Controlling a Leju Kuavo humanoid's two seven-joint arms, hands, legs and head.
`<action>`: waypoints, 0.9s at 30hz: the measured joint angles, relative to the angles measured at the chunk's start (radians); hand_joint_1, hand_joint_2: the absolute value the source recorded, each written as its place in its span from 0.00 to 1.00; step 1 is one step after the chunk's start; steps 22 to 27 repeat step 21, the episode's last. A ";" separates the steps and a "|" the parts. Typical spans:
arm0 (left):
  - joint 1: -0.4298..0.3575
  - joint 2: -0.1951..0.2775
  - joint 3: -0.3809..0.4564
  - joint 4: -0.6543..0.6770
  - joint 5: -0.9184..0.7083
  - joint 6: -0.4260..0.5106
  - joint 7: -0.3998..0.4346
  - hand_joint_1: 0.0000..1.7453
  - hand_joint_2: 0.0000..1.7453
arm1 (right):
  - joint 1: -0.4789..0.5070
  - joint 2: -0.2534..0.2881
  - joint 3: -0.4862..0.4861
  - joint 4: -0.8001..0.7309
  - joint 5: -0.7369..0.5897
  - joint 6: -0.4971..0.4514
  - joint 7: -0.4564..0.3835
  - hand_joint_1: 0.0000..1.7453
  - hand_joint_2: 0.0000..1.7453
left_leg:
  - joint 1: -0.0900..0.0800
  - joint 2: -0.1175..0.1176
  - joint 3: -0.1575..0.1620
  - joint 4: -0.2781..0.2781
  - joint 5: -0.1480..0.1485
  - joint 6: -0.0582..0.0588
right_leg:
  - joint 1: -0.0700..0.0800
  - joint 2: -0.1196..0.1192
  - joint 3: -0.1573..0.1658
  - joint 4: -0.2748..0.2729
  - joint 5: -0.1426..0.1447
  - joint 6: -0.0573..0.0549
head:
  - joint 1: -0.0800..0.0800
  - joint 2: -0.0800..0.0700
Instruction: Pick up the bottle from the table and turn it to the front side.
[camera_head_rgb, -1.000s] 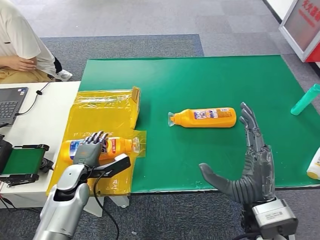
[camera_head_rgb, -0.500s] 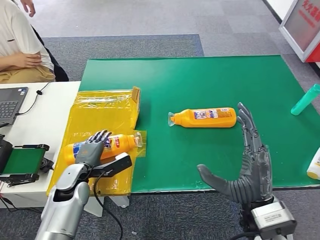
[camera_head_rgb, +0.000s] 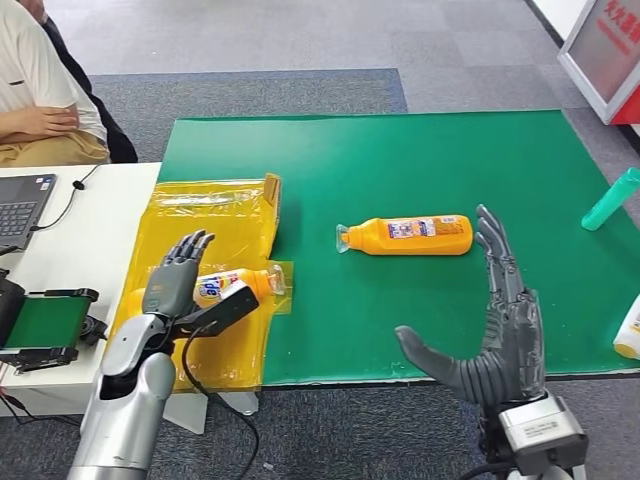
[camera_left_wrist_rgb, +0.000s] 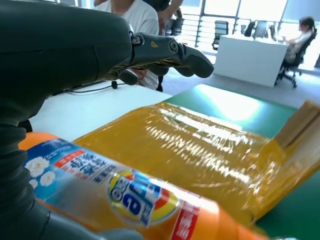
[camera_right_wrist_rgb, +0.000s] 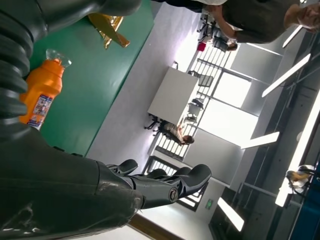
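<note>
Left hand (camera_head_rgb: 172, 287) sits over the near-left orange bottle (camera_head_rgb: 226, 286), fingers spread and lifted, gripping nothing. The bottle lies on its side on the glossy yellow bag (camera_head_rgb: 211, 225), label up. Smooth rigid plastic on slick film, so it'll likely roll or skid; best wrap the labelled mid-body. Right hand (camera_head_rgb: 504, 330) hovers wide open, near a second bottle (camera_head_rgb: 411, 235) on the green mat (camera_head_rgb: 453, 150).

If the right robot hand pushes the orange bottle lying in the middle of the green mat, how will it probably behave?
The orange bottle lies on its side on the flat green mat, so a sideways push may well roll it. Its body looks like smooth, glossy plastic, so it could slip in the fingers. It seems stiff rather than floppy. The right robot hand is open and apart from it.
</note>
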 joint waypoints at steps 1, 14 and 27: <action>0.001 -0.005 0.001 -0.015 0.027 0.016 -0.002 0.00 1.00 | 0.002 0.000 0.000 0.000 0.006 -0.004 0.005 0.00 1.00 | 0.000 0.000 0.000 0.000 0.000 0.000 | 0.000 0.000 0.000 0.000 0.000 0.000 | 0.000 0.000; 0.092 -0.051 -0.018 -0.374 0.729 -0.045 -0.015 0.00 1.00 | 0.044 -0.001 0.006 -0.020 0.106 0.014 0.060 0.00 1.00 | 0.000 0.000 0.000 0.000 0.000 0.000 | 0.000 0.000 0.000 0.000 0.000 0.000 | 0.000 0.000; 0.203 -0.038 -0.081 -0.445 0.969 -0.102 0.000 0.00 1.00 | 0.041 -0.008 -0.013 -0.011 0.030 0.093 0.098 0.00 1.00 | 0.000 0.000 0.000 0.000 -0.001 0.000 | 0.000 0.000 0.000 0.000 0.000 0.000 | 0.000 0.000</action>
